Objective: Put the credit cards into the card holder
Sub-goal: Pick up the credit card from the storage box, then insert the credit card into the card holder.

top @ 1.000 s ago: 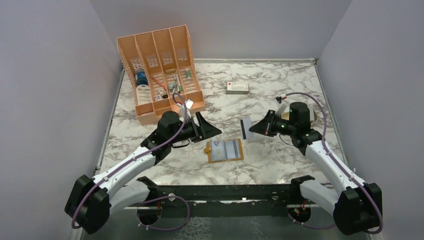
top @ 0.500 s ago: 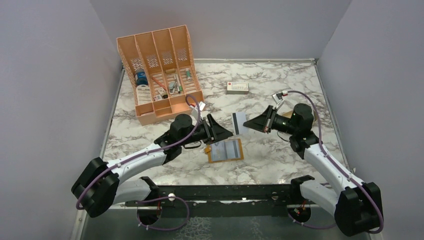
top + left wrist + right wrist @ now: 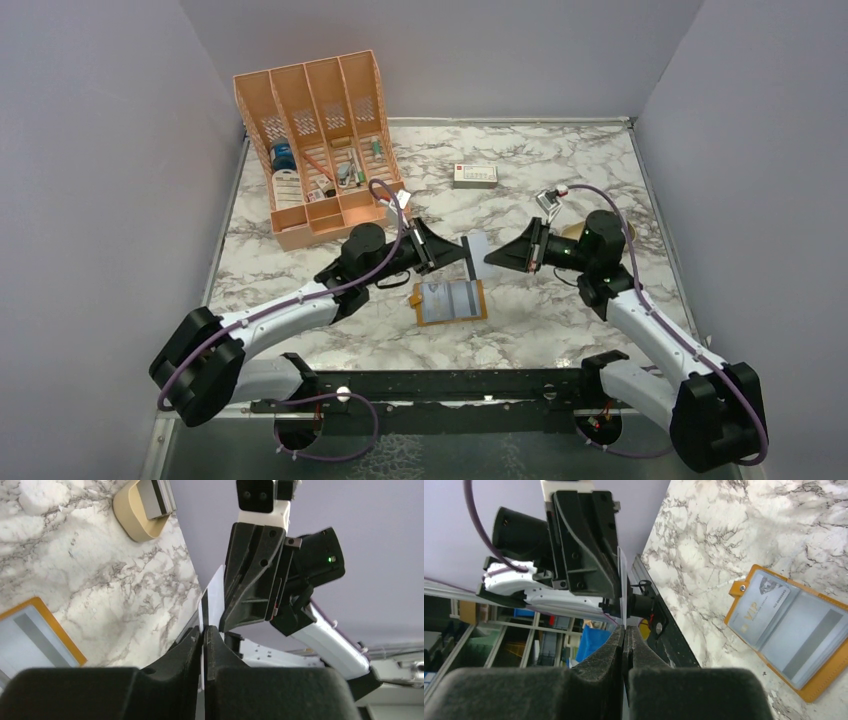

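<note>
Credit card (image 3: 478, 246), thin, grey-silver, dark-striped, stands on edge in the air over the white marbled bench (image 3: 540, 175); left gripper (image 3: 459, 256) pinches its left edge, right gripper (image 3: 489, 259) its right edge, above the open mustard-orange card holder (image 3: 450, 301) lying flat

Marble tbl (image 3: 560, 165): card holder (image 3: 450, 301), organiser (image 3: 320, 140), box (image 3: 475, 175), dish (image 3: 131, 516).
</note>
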Robot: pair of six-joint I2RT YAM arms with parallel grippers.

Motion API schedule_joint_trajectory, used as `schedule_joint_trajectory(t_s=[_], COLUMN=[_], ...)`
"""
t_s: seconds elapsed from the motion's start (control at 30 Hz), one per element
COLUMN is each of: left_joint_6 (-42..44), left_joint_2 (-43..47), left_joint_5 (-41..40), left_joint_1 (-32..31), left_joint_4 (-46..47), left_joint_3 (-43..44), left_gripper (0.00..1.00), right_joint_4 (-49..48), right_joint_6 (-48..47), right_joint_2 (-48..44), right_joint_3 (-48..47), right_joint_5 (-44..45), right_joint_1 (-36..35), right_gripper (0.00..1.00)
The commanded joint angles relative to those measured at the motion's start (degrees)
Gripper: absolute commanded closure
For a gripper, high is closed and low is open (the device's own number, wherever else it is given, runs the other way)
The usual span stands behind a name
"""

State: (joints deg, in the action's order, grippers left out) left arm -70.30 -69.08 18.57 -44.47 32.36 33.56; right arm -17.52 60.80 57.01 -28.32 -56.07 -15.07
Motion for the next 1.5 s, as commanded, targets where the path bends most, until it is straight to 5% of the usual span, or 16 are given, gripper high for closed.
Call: schedule_joint_trajectory(t_s=[0.0, 0.13, 0.3, 0.4, 0.7, 1.47], left_joint_6=[0.2, 0.2, 1.3, 2.6, 9.1, 14.5], left_joint_2=[-1.3, -1.4, -0.5, 0.3, -1.2, -17.1], left_joint_5=[-1.3, -2.0, -2.0, -2.2, -2.5, 5.1], left_joint_1=[-0.3, -0.3, 0.4, 1.4, 3.9, 4.7], left_joint_4=[3.3, 3.2, 1.5, -3.4, -21.9, -29.6], left_joint_3=[2.5, 1.4, -0.4, -1.4, 0.3, 7.3], left_gripper=[1.0, 1.0, 1.0, 1.0, 1.0, 1.0], right_joint_4=[1.6, 5.6, 16.5, 23.2, 28.6, 24.4], right_joint_6=[-4.6, -8.8, -17.8, -23.3, -33.8, -36.4], right_joint_2=[0.3, 0.2, 1.2, 2.2, 9.9, 29.6], right_joint_3=[1.5, 2.4, -1.3, -3.6, -4.5, -8.7], right_joint_5=[-3.8, -2.5, 2.8, 7.1, 18.5, 24.5], right_joint_1=[-0.5, -0.5, -0.5, -0.5, -0.5, -8.3], right_gripper=[0.99, 0.93, 0.66, 0.6, 0.61, 0.75])
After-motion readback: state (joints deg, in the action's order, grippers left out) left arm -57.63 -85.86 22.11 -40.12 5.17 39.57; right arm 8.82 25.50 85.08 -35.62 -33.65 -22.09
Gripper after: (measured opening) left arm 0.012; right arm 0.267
